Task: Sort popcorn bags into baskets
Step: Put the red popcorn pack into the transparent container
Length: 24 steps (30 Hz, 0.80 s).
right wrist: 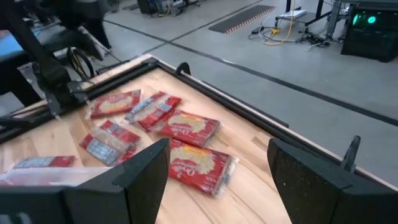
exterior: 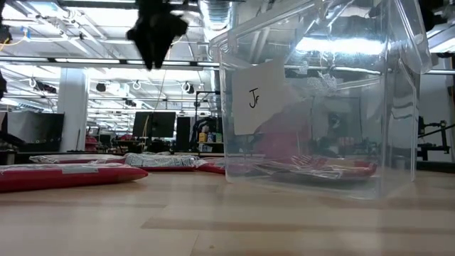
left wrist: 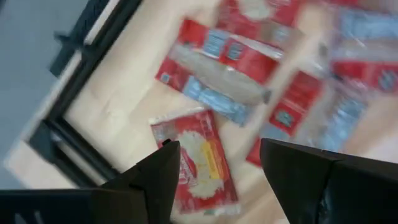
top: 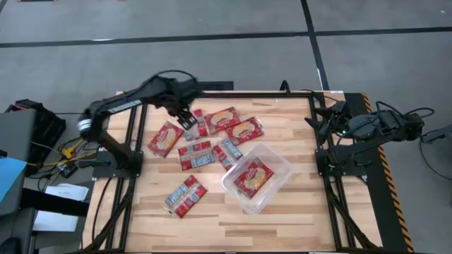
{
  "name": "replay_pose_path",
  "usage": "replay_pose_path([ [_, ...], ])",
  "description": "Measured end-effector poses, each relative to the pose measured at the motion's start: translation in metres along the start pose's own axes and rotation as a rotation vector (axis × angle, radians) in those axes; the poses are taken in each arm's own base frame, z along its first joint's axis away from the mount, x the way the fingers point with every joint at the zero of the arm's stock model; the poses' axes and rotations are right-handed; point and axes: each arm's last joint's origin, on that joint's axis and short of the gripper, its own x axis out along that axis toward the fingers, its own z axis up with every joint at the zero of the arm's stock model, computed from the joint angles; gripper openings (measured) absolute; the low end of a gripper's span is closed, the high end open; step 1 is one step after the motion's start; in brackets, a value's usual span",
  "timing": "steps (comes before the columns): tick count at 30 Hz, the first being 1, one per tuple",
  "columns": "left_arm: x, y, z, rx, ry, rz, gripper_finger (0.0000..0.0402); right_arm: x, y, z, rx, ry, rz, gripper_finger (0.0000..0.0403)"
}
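The light wooden slatted table with its black metal frame carries everything. The two dark six-joint arms come next: the left one reaches from its base at the table's left side over the far-left part of the top, while the right one sits folded at the table's right edge.

The clear, transparent plastic rectangular tub with rounded corners lies right of the table's middle, turned at an angle; in the low view a white paper label with a handwritten mark shows on its wall. One small flat red popcorn packet with white and yellow printing lies inside it.

The other red popcorn packets lie loose on the wood left of the tub: a cluster of about six near the far-left middle, some touching or overlapping, and a single one apart, nearer the front.

The left gripper hangs above the far-left end of that cluster, its jaws partly apart and holding nothing; the left wrist view shows a packet on the wood between and below them.

The right gripper waits over the table's right side, its jaws spread wide and empty
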Motion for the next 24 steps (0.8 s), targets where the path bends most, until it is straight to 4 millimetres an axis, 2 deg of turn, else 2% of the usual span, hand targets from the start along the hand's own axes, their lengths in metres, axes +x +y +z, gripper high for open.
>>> replay_pose_path([
  [3, 0.031, 0.027, -0.022, -0.107, 0.013, -0.042, 0.0209, 0.0, 0.0, 0.0, -0.005, 0.003, -0.005, 0.0295],
  [6, 0.058, 0.042, -0.041, -0.131, 0.043, -0.031, 0.0209, 0.0, 0.0, 0.0, -0.005, 0.002, -0.005, 0.0295],
  [12, 0.104, 0.054, -0.066, -0.163, 0.172, -0.056, 0.0233, 0.0, 0.0, 0.0, -0.006, 0.003, -0.005, 0.0295],
  [19, 0.137, 0.061, -0.081, -0.215, 0.266, 0.001, 0.0301, 0.0, -0.001, -0.001, -0.021, 0.008, -0.009, 0.0295],
  [24, 0.155, 0.071, -0.093, -0.203, 0.291, -0.003, 0.0324, 0.0, -0.001, -0.001, -0.015, 0.001, -0.01, 0.0295],
])
